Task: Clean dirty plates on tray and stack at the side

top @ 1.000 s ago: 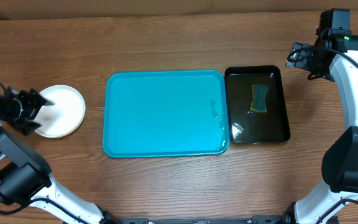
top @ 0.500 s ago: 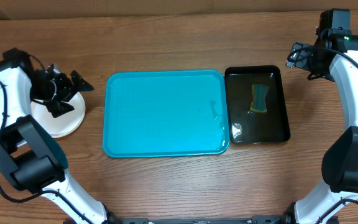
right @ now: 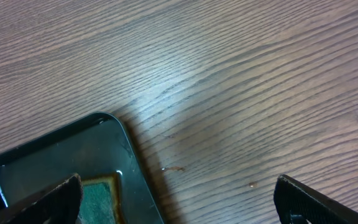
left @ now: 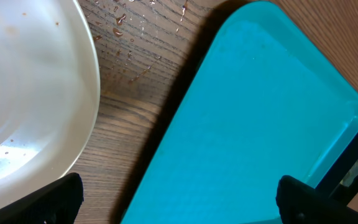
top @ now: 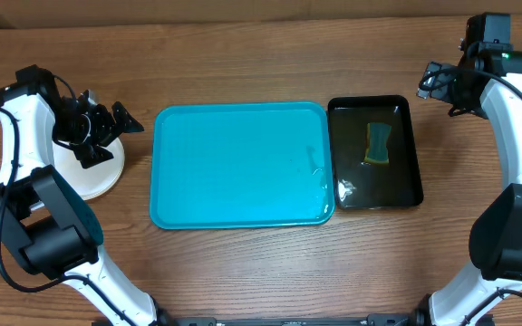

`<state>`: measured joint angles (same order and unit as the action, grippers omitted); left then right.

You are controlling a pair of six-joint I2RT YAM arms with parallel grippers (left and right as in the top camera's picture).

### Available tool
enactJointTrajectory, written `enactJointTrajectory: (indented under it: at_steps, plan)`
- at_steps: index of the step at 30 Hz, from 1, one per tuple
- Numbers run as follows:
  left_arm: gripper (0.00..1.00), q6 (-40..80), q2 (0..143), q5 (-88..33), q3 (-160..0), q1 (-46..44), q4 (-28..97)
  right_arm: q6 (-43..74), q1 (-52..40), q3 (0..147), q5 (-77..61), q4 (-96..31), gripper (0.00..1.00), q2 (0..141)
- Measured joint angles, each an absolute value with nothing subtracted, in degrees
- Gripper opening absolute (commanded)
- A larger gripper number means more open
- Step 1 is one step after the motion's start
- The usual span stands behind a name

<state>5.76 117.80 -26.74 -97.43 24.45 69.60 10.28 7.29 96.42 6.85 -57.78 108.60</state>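
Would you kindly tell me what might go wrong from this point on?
1. The left end effector hangs open over the rim of the plates; a low sweep might nudge them.
2. The uppermost one shows brown specks in the left wrist view, so it may not be fully clean.
3. The table beside the plates carries droplets, so they could slide there.

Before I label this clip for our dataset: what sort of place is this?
Probably a lab bench staged for dishwashing, not a real kitchen: a wooden table carries a turquoise tray, a black basin with a sponge, and a white plate, flanked by two robot arms.
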Motion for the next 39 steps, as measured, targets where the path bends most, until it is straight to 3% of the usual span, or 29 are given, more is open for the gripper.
enactJointTrajectory:
  at_steps: [14,23,34,39]
  plan:
    - [1.0,5.76,117.8,-26.74,-97.43,24.45,69.6,10.26,5.43,96.33,6.87,-57.91,1.0,106.3]
    - [1.0,5.76,117.8,-26.72,-97.43,24.45,69.6,10.31,-4.21,96.33,6.87,-57.63,1.0,81.87]
    - [1.0,5.76,117.8,-26.5,-97.43,24.45,69.58,10.22,-22.92,96.4,6.87,-57.89,1.0,56.95]
    - [1.0,5.74,117.8,-26.5,-97.43,24.45,69.58,10.22,-23.99,95.48,7.53,-57.76,1.0,45.45]
